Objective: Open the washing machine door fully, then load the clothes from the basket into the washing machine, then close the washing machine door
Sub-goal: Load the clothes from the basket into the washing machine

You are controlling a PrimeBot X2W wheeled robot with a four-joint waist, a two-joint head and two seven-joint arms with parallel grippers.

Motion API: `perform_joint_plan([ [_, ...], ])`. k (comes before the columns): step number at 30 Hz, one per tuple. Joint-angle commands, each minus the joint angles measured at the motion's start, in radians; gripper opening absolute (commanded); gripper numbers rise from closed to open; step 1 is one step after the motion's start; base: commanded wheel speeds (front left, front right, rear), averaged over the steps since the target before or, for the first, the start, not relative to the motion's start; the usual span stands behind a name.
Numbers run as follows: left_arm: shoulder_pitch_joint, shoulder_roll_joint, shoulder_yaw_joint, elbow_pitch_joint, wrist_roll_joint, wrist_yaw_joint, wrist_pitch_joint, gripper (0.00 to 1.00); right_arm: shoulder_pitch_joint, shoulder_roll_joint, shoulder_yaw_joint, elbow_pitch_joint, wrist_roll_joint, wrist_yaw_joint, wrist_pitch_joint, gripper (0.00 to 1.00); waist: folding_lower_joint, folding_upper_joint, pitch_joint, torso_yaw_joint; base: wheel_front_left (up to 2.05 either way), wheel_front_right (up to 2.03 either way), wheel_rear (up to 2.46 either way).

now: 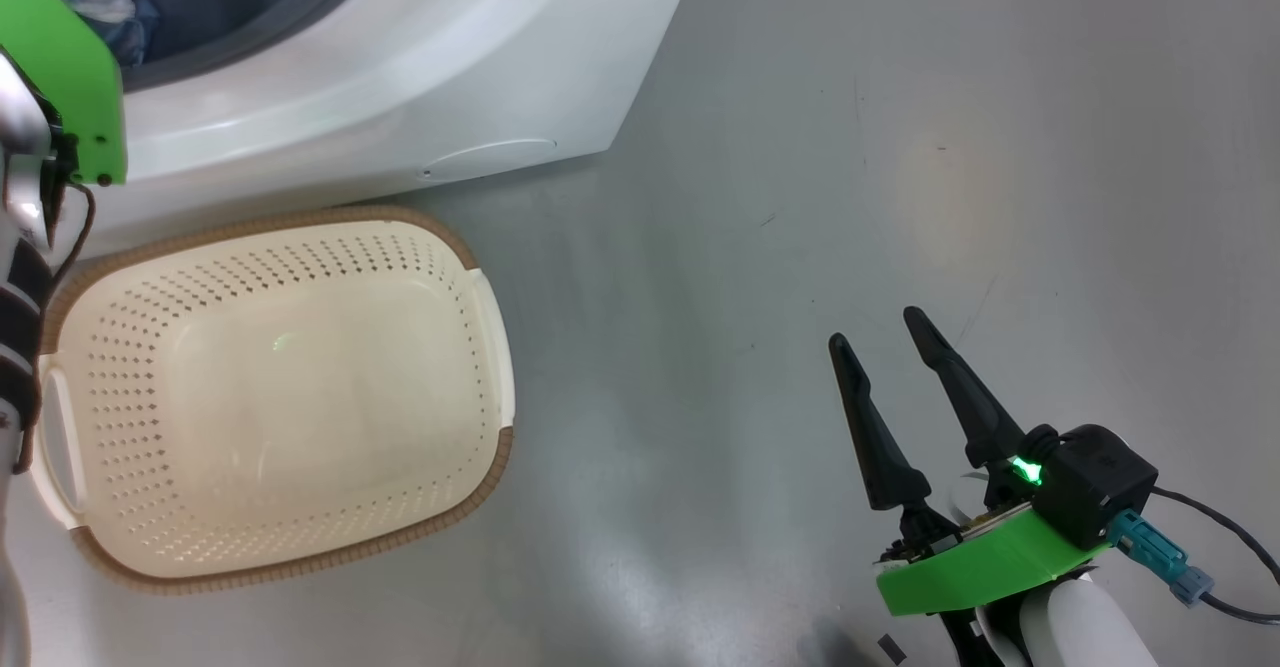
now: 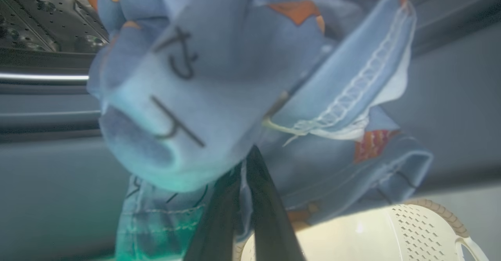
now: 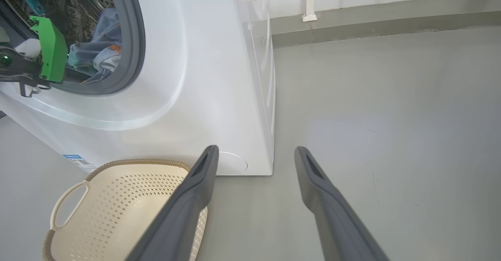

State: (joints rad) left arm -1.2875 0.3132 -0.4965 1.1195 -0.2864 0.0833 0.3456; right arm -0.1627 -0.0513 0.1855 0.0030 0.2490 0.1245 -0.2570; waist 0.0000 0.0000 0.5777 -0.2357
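Two grippers: your left gripper [image 2: 244, 163] pinched the clothes [image 2: 219, 77] at the washing machine [image 1: 400, 77] mouth; your right gripper [image 1: 875, 329] gaped wide.

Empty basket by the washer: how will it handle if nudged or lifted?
Likely light: the basket is empty, thin perforated plastic. Probably slides rather than tips on the smooth floor, being wide and low. Walls may flex if squeezed.
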Motion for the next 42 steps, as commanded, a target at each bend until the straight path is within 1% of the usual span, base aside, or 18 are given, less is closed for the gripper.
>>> perform_joint_plan([
  [1,-0.019,0.041,0.011,-0.007,-0.009,0.005,-0.011,0.0,0.022,0.001,0.021,-0.022,0.004,0.006,-0.005,1.0,0.0,0.0,0.0,-0.001,0.0,0.0,0.0],
  [5,-0.026,0.037,0.015,-0.01,-0.017,0.008,-0.033,0.0,0.022,0.001,0.021,-0.022,0.006,0.006,-0.005,1.0,0.0,0.0,-0.002,0.0,0.0,0.0,0.0],
  [17,-0.065,0.006,0.03,-0.037,-0.047,0.02,-0.162,0.0,0.021,0.001,0.024,-0.021,0.011,0.006,-0.005,1.0,0.0,0.0,-0.001,0.007,0.0,0.0,0.0],
  [26,-0.097,0.011,0.043,-0.03,-0.06,0.033,-0.277,0.0,0.018,0.001,0.04,-0.019,0.019,0.006,-0.005,1.0,0.0,0.0,0.006,-0.013,0.0,0.0,0.0],
  [33,-0.115,0.036,0.054,-0.001,-0.068,0.046,-0.365,0.0,0.015,0.001,0.078,-0.01,0.033,0.006,-0.005,1.0,0.0,0.0,0.012,-0.061,0.0,0.0,0.0],
  [35,-0.127,0.044,0.056,0.0,-0.072,0.033,-0.39,0.0,0.014,0.001,0.085,-0.009,0.038,0.006,-0.005,1.0,0.0,0.0,0.021,-0.074,0.0,0.0,0.0],
  [38,-0.151,0.071,0.06,0.001,-0.072,0.025,-0.441,0.0,0.011,0.001,0.094,-0.01,0.046,0.006,-0.005,1.0,0.0,0.0,0.037,-0.095,0.0,0.0,0.0],
  [42,-0.181,0.111,0.058,0.018,-0.064,0.025,-0.489,0.0,0.009,0.001,0.111,-0.008,0.058,0.006,-0.005,1.0,0.0,0.0,0.051,-0.123,0.0,0.0,0.0],
])
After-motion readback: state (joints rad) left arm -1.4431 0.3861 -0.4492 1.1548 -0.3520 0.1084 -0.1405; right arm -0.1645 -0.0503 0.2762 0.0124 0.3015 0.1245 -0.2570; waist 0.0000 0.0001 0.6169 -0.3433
